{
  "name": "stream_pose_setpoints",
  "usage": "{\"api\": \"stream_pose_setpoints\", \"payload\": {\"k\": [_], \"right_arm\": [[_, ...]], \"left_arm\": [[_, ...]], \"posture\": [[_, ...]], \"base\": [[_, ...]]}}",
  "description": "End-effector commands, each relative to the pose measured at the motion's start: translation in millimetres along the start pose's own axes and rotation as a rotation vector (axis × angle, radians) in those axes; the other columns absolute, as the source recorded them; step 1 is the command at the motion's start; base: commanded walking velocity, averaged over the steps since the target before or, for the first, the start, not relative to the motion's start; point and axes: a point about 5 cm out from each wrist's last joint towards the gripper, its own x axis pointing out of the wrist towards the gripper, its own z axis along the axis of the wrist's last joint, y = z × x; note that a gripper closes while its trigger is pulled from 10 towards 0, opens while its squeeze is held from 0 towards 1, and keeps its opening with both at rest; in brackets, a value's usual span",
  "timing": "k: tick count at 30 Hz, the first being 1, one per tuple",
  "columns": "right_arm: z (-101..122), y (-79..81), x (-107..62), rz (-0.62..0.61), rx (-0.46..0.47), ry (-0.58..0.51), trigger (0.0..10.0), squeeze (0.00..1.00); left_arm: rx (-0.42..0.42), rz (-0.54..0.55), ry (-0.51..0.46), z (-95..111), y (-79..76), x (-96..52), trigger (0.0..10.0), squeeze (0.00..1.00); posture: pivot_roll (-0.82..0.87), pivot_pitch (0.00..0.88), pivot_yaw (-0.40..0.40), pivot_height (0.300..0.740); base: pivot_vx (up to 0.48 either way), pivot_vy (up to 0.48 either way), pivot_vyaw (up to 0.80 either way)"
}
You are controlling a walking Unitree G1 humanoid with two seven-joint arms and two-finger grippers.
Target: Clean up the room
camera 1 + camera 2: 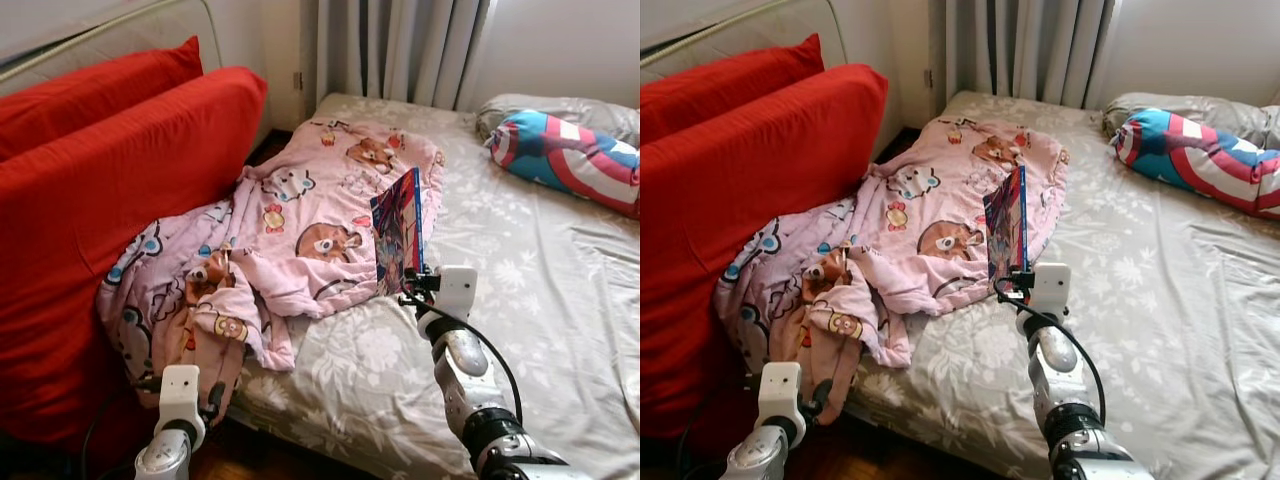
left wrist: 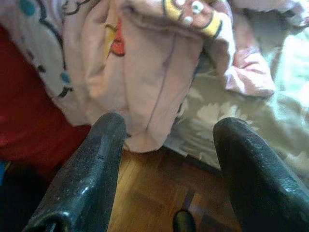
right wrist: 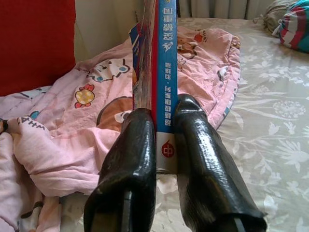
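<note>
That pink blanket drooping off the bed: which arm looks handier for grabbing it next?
Probably the left. The left gripper hangs open right beside the pink blanket's drooping corner, while the right gripper is shut on a book.

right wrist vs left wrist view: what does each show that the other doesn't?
Right wrist view alone: the right gripper shut on the blue spine of an upright book, and a striped pillow far off. Left wrist view alone: the left gripper open over wooden floor. Both: the pink cartoon blanket, the floral sheet and red cushions.
</note>
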Motion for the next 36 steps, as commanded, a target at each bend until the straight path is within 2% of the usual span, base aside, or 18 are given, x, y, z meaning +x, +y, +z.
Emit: {"api": "stream_pose_setpoints", "payload": {"k": [1,3,7,14,29,36], "right_arm": [[8.5,1.9,3.0,0.003,-0.015,-0.045,10.0,0.00],[8.6,0.7,2.8,-0.002,-0.017,-0.047,10.0,0.00],[9.1,-0.8,3.0,-0.010,-0.011,-0.048,10.0,0.00],[10.7,-3.1,5.1,-0.042,0.007,-0.037,10.0,0.00],[9.6,1.5,5.3,-0.022,-0.004,-0.032,10.0,0.00],[9.6,3.5,5.0,-0.021,-0.012,-0.039,10.0,0.00]], "left_arm": [[0.003,0.034,0.060,-9.5,8.8,-2.8,10.0,0.00],[0.030,0.045,0.075,-11.9,11.0,-3.7,10.0,0.00],[-0.052,0.123,0.081,-11.5,20.5,-3.9,10.0,0.00],[-0.049,0.105,0.121,-18.8,13.2,-5.3,10.0,0.00],[-0.024,0.086,0.122,-20.4,6.1,-5.3,10.0,0.00],[-0.016,0.087,0.108,-18.3,3.6,-4.5,10.0,0.00]], "posture": [[0.03,0.000,-0.006,0.740],[0.02,0.000,-0.006,0.740],[0.02,0.000,-0.005,0.740],[0.01,0.000,0.001,0.740],[0.01,0.028,0.002,0.740],[0.01,0.035,-0.002,0.740]], "base": [[0.000,0.000,0.00],[0.000,0.000,0.00],[0.000,0.000,0.00],[0.000,0.000,0.00],[0.000,0.000,-0.78],[0.000,-0.402,-0.06]]}}
